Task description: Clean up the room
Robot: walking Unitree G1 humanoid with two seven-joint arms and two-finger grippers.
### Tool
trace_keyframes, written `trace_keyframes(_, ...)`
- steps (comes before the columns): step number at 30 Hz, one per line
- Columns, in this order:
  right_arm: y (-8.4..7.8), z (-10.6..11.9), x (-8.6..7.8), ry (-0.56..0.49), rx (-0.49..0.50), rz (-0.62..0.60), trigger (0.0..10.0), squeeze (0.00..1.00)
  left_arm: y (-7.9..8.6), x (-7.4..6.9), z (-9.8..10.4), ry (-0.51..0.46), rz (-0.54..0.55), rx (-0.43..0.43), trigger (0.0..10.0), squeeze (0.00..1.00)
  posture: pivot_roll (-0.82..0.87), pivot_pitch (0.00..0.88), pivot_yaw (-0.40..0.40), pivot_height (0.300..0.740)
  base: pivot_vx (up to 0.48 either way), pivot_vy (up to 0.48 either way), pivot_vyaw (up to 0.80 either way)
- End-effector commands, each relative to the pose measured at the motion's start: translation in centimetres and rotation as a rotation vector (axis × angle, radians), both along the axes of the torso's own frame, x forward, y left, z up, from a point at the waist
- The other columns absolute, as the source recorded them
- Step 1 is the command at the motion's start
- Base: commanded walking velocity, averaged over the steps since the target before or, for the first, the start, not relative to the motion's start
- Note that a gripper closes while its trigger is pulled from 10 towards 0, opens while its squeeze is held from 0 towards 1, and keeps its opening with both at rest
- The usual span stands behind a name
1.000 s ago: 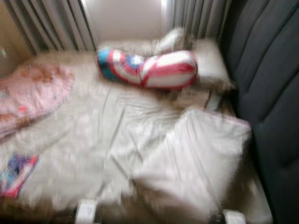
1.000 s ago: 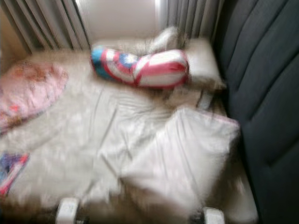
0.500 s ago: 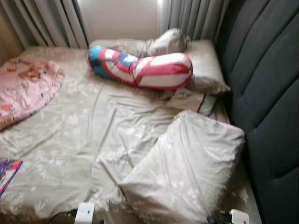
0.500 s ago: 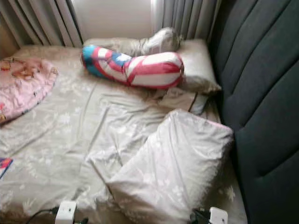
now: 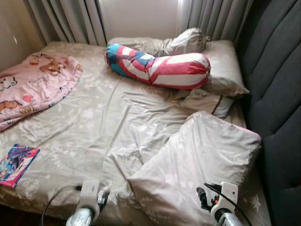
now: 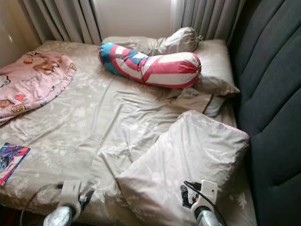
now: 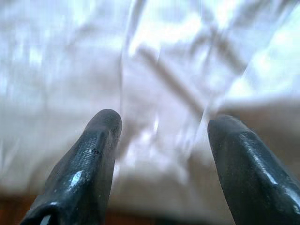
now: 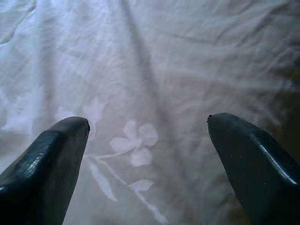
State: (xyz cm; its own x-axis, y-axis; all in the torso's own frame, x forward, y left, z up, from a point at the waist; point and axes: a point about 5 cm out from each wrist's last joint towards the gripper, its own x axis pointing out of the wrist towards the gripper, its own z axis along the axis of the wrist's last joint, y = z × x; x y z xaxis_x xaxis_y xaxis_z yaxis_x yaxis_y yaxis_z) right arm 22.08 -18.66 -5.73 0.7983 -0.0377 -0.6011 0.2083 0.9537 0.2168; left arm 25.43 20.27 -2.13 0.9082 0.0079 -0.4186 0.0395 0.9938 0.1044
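Since the frame half a second ago, the head camera has swung so the whole bed scene sits further right, and the blur of a second ago has cleared; both of my wrists now reach higher into the lower edge.

Left gripper (image 7: 161,140): fingers spread wide, holding nothing, over the wrinkled beige bed sheet (image 5: 117,122) at the near edge of the bed. Right gripper (image 8: 147,154): fingers spread wide, holding nothing, over flower-printed fabric of the near pillow (image 5: 202,160).

Outward from the grippers:
- Near pillow: lies tilted against the dark padded headboard (image 5: 277,84).
- Comic book (image 5: 16,165): flat on the sheet near the bed's left edge, well apart from both grippers.
- Pink cartoon blanket (image 5: 35,84): bunched at the far left.
- Red, white and blue bolster (image 5: 160,68): lies across the far end, touching a far beige pillow (image 5: 223,70).
- Grey curtains (image 5: 70,19): hang behind the bed.
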Motion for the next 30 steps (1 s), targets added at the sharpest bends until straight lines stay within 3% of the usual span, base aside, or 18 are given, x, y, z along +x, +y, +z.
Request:
trace_keyframes(1, -0.2, 0.1, 0.2, 0.021, -0.027, 0.003, 10.0, 0.0, -0.5, 0.2, 0.3, -0.029, -0.016, -0.019, 10.0, 0.0, -0.02, 0.08, -0.012, 0.74, 0.0, 0.0, 0.0)
trace_keyframes(5, -0.1, -0.2, 0.1, 0.061, -0.042, -0.033, 10.0, 0.0, -1.5, 1.5, 1.9, -0.135, -0.057, -0.036, 10.0, 0.0, -0.02, 0.088, -0.007, 0.74, 0.0, 0.0, 0.0)
trace_keyframes(8, -0.2, -1.0, -1.0, 0.135, -0.054, -0.066, 10.0, 0.0, -1.8, 1.9, 2.5, -0.182, -0.082, -0.045, 10.0, 0.0, -0.01, 0.097, -0.001, 0.74, 0.0, 0.0, 0.0)
trace_keyframes(15, 0.0, -1.6, -2.1, 0.172, -0.026, -0.101, 10.0, 0.0, -1.8, 2.1, 3.8, -0.251, -0.107, -0.054, 10.0, 0.0, 0.01, 0.113, 0.016, 0.74, 0.0, 0.0, 0.0)
trace_keyframes(19, 0.1, -1.5, -2.0, 0.147, -0.023, -0.103, 10.0, 0.0, -1.9, 2.3, 4.1, -0.266, -0.118, -0.059, 10.0, 0.0, 0.0, 0.116, 0.022, 0.74, 0.0, 0.0, 0.0)
trace_keyframes(23, 0.0, -1.2, -1.6, 0.131, -0.093, -0.055, 10.0, 0.0, -2.3, 2.5, 4.1, -0.262, -0.127, -0.063, 10.0, 0.0, -0.01, 0.113, 0.023, 0.74, 0.0, 0.0, 0.0)
trace_keyframes(30, -0.5, -0.1, -0.3, 0.035, -0.119, -0.085, 10.0, 0.0, -2.7, 2.5, 4.1, -0.257, -0.13, -0.077, 10.0, 0.0, -0.01, 0.106, 0.014, 0.695, 0.0, 0.0, 0.0)
